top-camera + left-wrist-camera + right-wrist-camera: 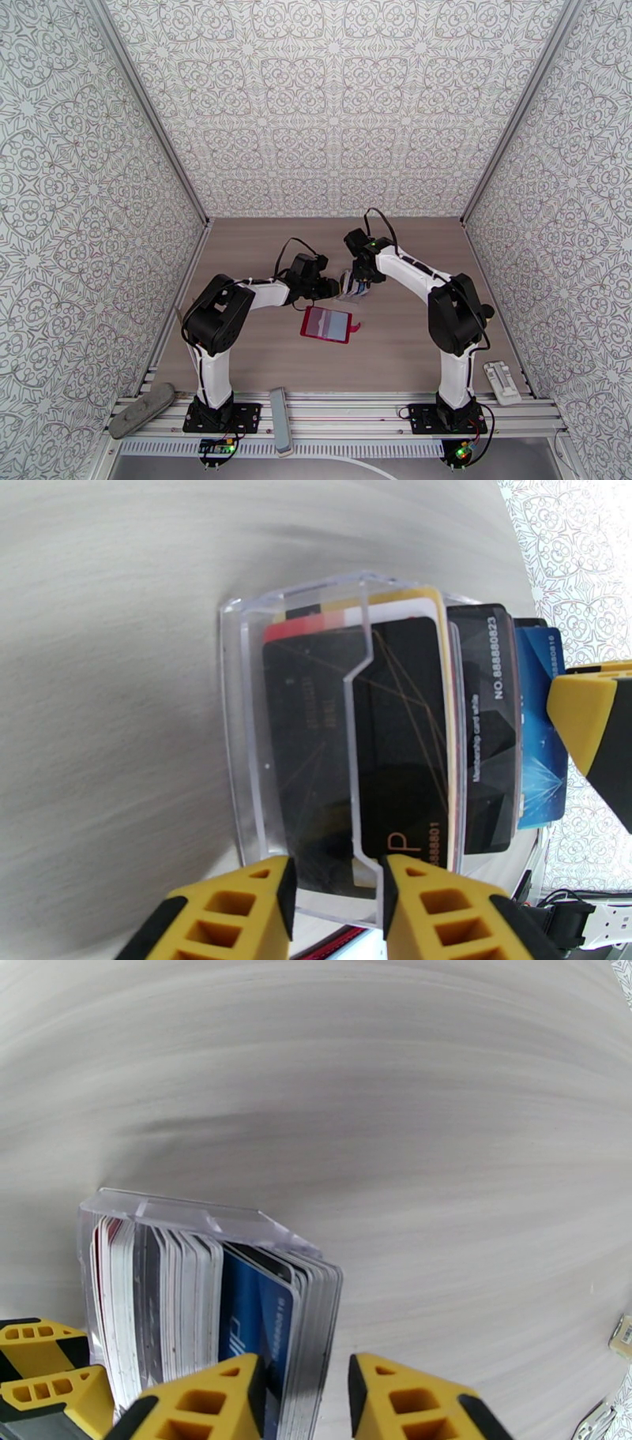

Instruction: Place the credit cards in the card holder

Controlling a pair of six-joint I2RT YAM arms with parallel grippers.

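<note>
Red card holder lying open on the table, just beyond it a clear box packed with credit cards, left gripper jaws clenched on the box, right gripper jaws parted, straddling the rear cards, a blue one among them

Credit cards, black, blue and whitish, packed on edge in a clear case; red card holder lies open, flat on the worktop nearby.
</note>
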